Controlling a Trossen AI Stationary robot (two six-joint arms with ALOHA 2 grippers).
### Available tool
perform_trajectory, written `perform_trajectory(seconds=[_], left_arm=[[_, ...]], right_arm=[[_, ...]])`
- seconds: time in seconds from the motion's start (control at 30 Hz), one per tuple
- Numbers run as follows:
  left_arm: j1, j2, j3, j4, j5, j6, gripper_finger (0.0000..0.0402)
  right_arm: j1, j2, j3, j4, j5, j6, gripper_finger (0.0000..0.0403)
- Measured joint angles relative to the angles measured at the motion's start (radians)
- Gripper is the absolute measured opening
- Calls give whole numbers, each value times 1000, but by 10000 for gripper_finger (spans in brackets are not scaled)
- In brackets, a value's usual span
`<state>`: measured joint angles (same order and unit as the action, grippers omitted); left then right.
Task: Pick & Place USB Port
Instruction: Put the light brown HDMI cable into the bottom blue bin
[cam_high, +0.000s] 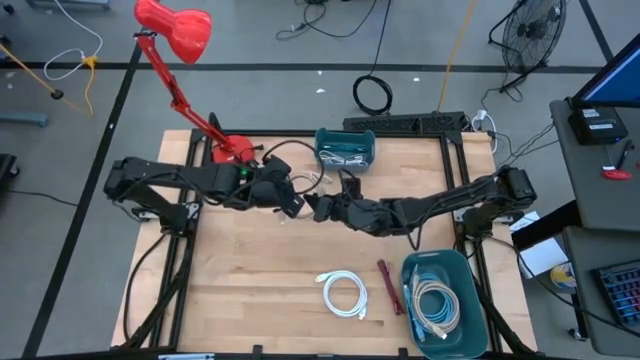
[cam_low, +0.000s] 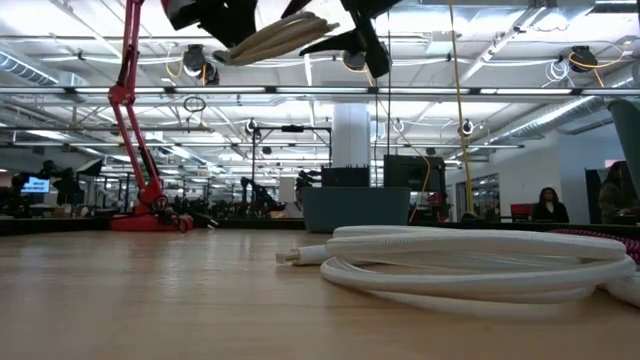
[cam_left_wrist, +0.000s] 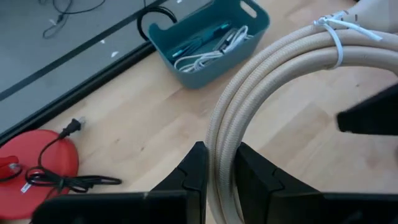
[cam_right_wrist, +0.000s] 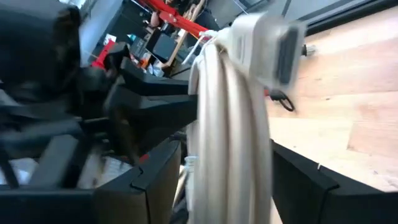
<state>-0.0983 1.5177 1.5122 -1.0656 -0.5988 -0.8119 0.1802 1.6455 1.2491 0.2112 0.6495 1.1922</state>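
A coiled beige cable (cam_left_wrist: 261, 74), bound by a white zip tie (cam_left_wrist: 336, 38) and ending in a white USB port block (cam_right_wrist: 270, 43), hangs high above the table's middle (cam_low: 275, 38). My left gripper (cam_left_wrist: 219, 152) is shut on the coil. My right gripper (cam_right_wrist: 227, 158) comes from the table's right and is open. Its two fingers stand on either side of the coil below the block; whether they touch it I cannot tell. In the high view both grippers meet mid-table (cam_high: 305, 203). My left gripper pinches the coil's bundled strands (cam_left_wrist: 222, 134) between its two fingers, on the stretch of the loop away from the zip tie. The fingers slant down from the table's left and lie across the strands. The coil is lifted clear of the table.
A white coiled cable (cam_high: 343, 293) lies on the table near the front edge, a red stick (cam_high: 388, 285) beside it. A teal bin (cam_high: 470, 320) with cables stands front right and another teal bin (cam_high: 345, 132) at the back. The red lamp's base (cam_high: 228, 150) is back left.
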Motion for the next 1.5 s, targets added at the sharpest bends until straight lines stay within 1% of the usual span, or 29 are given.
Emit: perform_trajectory(seconds=[0.13, 0.37, 0.47, 0.63, 0.73, 0.87, 0.93, 1.03, 1.1, 1.17, 1.23, 1.3, 1.4, 1.5], left_arm=[[2, -9, -1, -10, -10, -6, 52], [4, -8, 1, -81, -23, -19, 52], [1, -8, 1, -85, -30, -20, 52], [-2, -7, 29, -107, -34, 22, 52], [-8, 3, 50, -127, -64, 48, 52], [-14, 3, 75, -130, -70, 56, 52], [-22, 3, 86, -132, -69, 68, 52], [-24, 2, 103, -132, -8, 125, 53], [-24, 1, 107, -135, 40, 139, 77], [-25, -7, 107, -139, 91, 150, 115], [-27, -17, 108, -154, 139, 165, 149], [-27, -22, 111, -171, 188, 179, 173], [-26, -43, 109, -223, 259, 190, 190], [-30, -82, 109, -219, 360, 204, 188]], right_arm=[[4, -1, 1, -11, 1, 7, 185], [4, -1, 1, -33, -1, 1, 117], [5, -1, 1, -29, 0, 1, 97], [2, -1, 1, -43, 0, 2, 88], [-3, -1, 1, -69, -1, 28, 87], [-4, -2, 2, -84, 2, 33, 81], [-6, -2, 3, -91, 3, 30, 66], [-8, -2, 2, -95, -9, 0, 34], [-14, -2, 2, -98, -41, -22, 33], [-23, -2, 0, -111, -87, -30, 33], [-33, -1, 0, -109, -159, -32, 32], [-42, -1, 0, -109, -251, -67, 32], [-45, -1, 0, -106, -392, -140, 32], [-46, -5, 0, -95, -533, -191, 31]])
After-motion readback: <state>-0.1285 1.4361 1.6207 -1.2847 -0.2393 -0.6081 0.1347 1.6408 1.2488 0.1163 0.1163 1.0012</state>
